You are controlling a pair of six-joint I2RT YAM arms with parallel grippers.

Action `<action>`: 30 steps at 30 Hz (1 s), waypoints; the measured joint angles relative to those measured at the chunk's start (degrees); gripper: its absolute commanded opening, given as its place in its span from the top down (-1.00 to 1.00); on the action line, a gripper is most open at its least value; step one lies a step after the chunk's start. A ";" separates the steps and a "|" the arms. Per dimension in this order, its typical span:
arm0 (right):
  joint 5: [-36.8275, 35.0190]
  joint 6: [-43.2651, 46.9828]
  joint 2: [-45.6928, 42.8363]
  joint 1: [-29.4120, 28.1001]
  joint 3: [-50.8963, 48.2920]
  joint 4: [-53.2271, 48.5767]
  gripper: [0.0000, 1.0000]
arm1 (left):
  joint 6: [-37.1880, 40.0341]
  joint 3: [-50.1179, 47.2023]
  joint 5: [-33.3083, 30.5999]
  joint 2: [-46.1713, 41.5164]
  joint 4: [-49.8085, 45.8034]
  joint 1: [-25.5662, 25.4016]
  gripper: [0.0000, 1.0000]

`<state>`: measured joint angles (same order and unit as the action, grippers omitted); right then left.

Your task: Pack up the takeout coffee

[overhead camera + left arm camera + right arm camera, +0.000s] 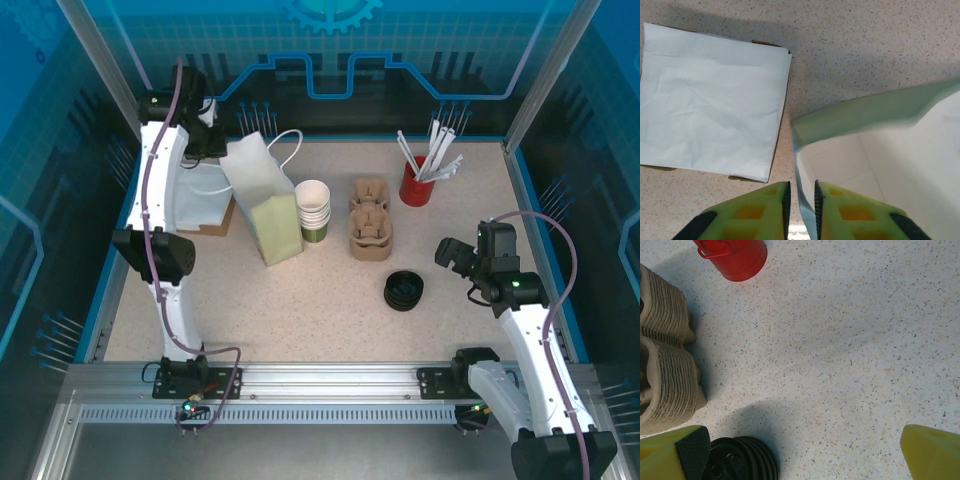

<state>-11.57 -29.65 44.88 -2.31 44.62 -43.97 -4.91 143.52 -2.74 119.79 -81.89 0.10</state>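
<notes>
Left gripper (802, 190) farther from me, jaws nearly together astride the paper bag (865, 115) wall; whether they pinch it, I cannot tell. The green cup (314, 232) stands upright just beside the bag's right side. Right gripper (800, 455) gapes wide, black lids (740, 462) beside its left finger, the cup farther left, beyond the carrier (370, 225).

Paper bag (865, 117) edge seemingly between left gripper (801, 195) fingers

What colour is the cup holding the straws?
Red. The cup shows best in the top view.
</notes>
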 measured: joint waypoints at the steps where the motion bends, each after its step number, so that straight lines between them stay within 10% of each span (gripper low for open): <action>1: -0.02 0.00 0.00 0.00 0.00 -0.09 -1.00 | 0.02 0.00 0.59 0.09 0.15 0.31 0.20; 16: 0.11 0.07 -0.79 -0.07 1.25 -1.70 -1.00 | -3.23 -0.26 8.41 -6.86 3.48 2.80 -0.94; 30: 2.82 0.72 -1.75 -0.33 2.71 -2.49 -1.00 | -9.35 -29.40 14.08 -40.37 15.41 2.69 -0.97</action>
<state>-8.75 -28.93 43.13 -2.63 47.33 -46.46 -14.26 114.13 11.33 79.42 -66.48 2.79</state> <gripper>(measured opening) 0.999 0.987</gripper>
